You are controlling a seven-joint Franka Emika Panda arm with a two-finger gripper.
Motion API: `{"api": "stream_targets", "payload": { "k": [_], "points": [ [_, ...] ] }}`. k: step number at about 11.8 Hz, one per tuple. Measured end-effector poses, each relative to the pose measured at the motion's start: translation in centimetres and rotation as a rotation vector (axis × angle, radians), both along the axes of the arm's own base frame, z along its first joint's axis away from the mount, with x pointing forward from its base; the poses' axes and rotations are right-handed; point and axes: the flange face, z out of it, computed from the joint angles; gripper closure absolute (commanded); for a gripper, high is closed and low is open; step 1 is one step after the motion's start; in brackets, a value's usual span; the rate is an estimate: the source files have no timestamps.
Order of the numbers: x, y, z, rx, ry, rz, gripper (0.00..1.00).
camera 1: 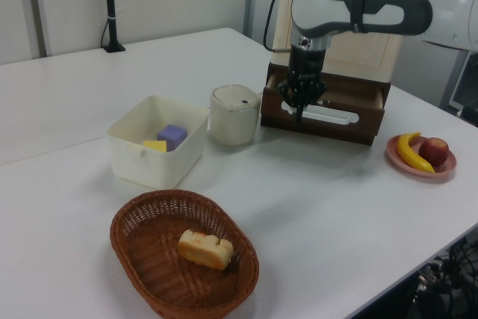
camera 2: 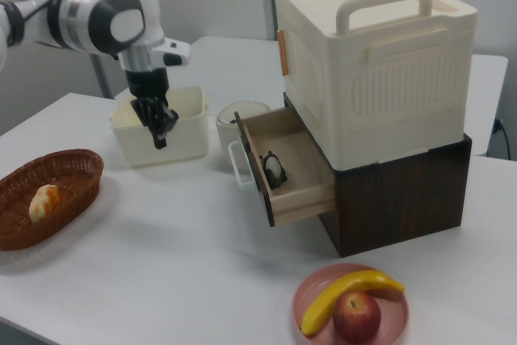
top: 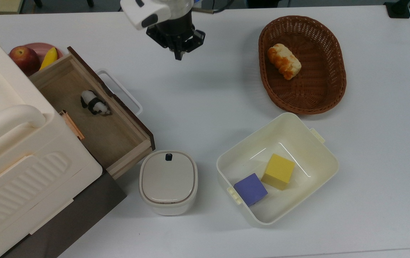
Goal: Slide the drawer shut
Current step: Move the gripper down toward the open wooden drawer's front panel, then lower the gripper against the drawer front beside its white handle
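Note:
The drawer [top: 119,143] stands pulled out of the cream cabinet [top: 11,150], its dark brown front panel and white loop handle [top: 120,91] facing the table. A small panda figure [top: 94,104] lies inside it. My gripper [top: 179,55] hangs over the table, up and to the right of the handle in the top view, apart from it, fingers shut on nothing. In the left view the gripper [camera 1: 300,113] appears in front of the drawer [camera 1: 351,131]. The right view puts the gripper [camera 2: 160,141] well to the left of the open drawer [camera 2: 295,171].
A lidded cream container [top: 168,182] stands right at the drawer's near corner. To its right is a cream tub [top: 309,143] with a yellow and a purple cube. A wicker basket [top: 334,89] holds bread. A pink plate [top: 36,48] carries an apple and a banana.

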Motion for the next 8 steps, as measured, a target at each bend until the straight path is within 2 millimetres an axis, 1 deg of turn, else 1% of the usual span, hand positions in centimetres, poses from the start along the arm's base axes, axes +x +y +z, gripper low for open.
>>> {"api": "stream_targets", "payload": {
  "k": [2, 4, 6, 8],
  "points": [
    [1.3, -2.0, -1.4, -0.006, -0.047, -0.144, 1.00],
    [2.1, -3.4, -1.6, -0.007, -0.091, -0.315, 1.00],
    [2.3, -3.6, -1.8, -0.006, -0.097, -0.495, 1.00],
    [2.6, -3.6, -2.8, -0.011, -0.080, -0.554, 1.00]
  ]
}}
